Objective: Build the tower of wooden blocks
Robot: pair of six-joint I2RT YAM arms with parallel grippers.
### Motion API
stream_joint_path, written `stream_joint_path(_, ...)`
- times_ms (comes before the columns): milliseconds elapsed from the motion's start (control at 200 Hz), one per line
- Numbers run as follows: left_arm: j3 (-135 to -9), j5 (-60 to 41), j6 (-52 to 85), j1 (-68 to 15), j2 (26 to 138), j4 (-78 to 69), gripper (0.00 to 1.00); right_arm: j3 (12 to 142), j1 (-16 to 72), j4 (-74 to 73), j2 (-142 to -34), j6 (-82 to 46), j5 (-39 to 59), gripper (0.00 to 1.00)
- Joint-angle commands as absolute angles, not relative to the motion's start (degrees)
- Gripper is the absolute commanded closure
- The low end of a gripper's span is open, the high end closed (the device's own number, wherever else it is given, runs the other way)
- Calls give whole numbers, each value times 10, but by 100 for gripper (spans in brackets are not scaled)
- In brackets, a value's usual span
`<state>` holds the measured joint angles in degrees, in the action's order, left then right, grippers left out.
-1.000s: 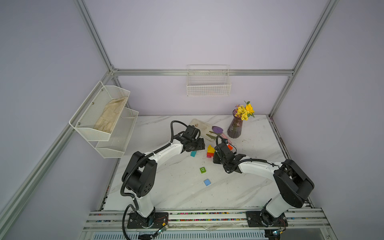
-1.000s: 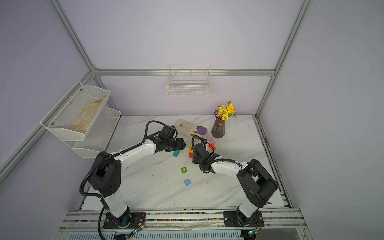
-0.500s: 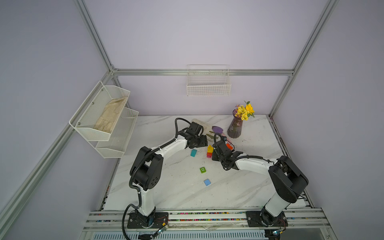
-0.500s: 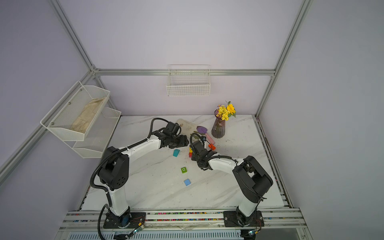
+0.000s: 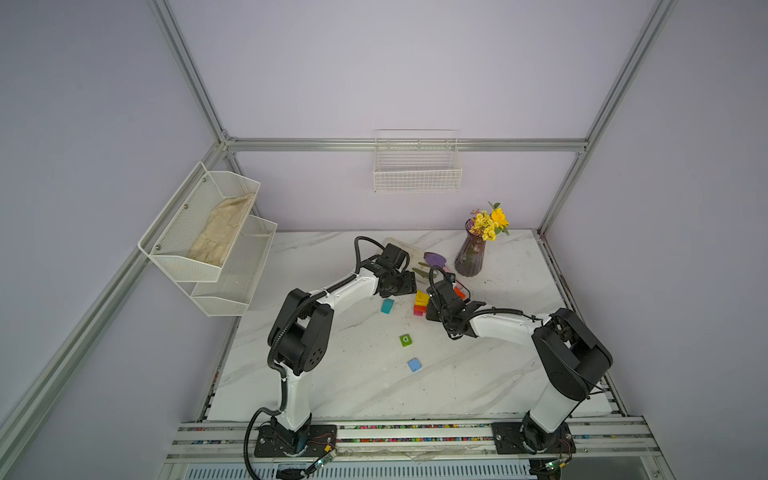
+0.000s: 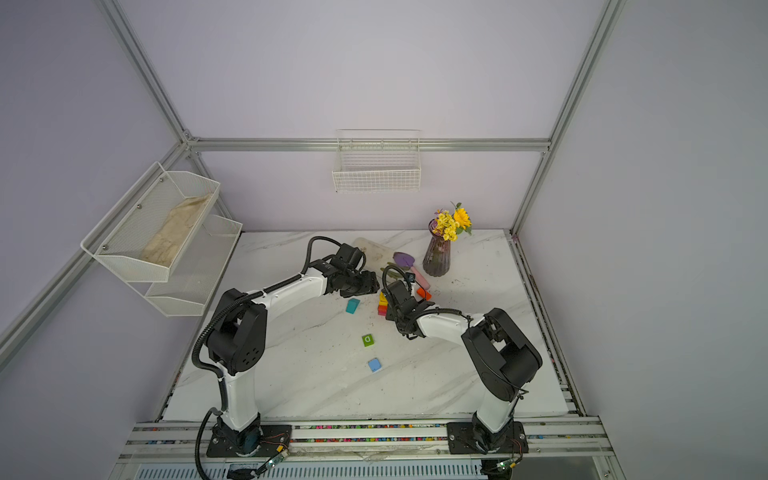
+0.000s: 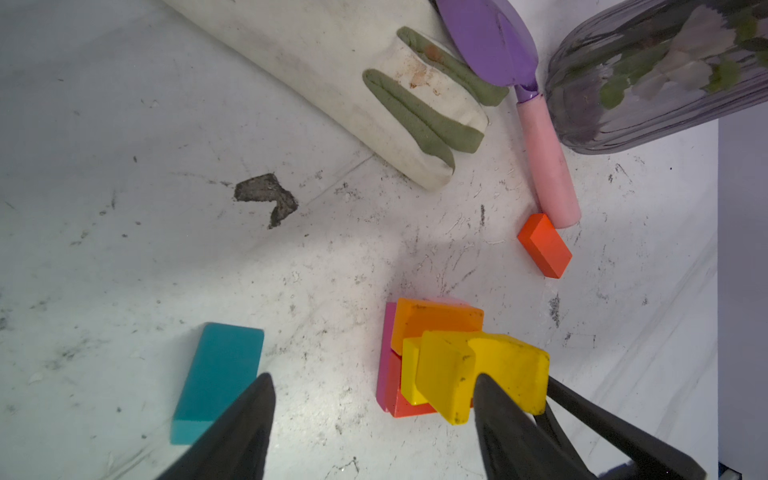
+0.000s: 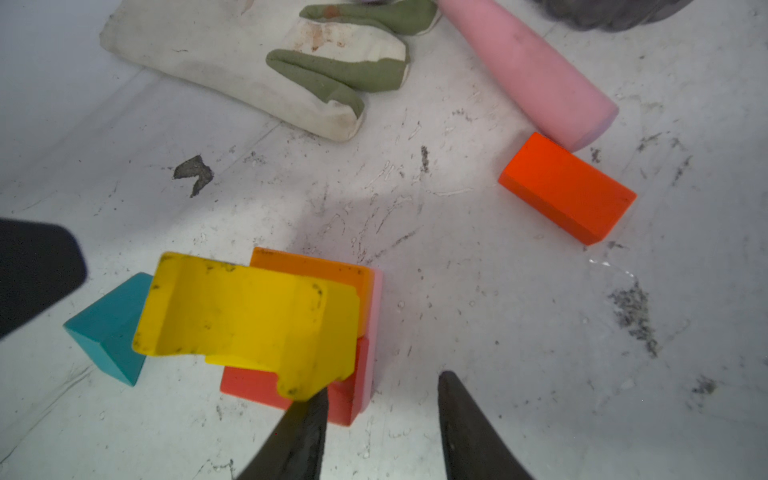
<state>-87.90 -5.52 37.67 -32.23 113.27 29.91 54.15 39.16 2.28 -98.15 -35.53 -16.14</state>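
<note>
Matt paint, scuffed marbling, coarse cloth, shiny ribs

On the tower (image 7: 432, 324) the yellow block (image 8: 249, 316) wears matt, opaque paint over wood, chipped dark along its edges, while the teal block (image 7: 216, 374) and the orange-red block (image 8: 569, 187) look smooth and clean. The table (image 8: 498, 311) is white, marbled and faintly glossy — scratched and smudged with dark grit. The glove (image 7: 332, 75) is coarse off-white cloth, stained, with duller green fabric strips. The trowel (image 7: 490, 45) has a smooth purple plastic-looking blade and a matt pink handle; the vase (image 7: 648, 83) is ribbed, translucent and shiny. In both top views the wire basket (image 5: 417, 174) and the mesh shelf (image 5: 176, 218) look like white-coated metal.
</note>
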Motion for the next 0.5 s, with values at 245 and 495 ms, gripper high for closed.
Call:
stream_joint_path(245, -982, -72, 356, -322, 1173, 318, 26, 555, 387, 31, -979, -358, -166, 53)
stream_joint_path(495, -990, -76, 354, -323, 1184, 323, 28, 538, 388, 32, -949, -359, -166, 51)
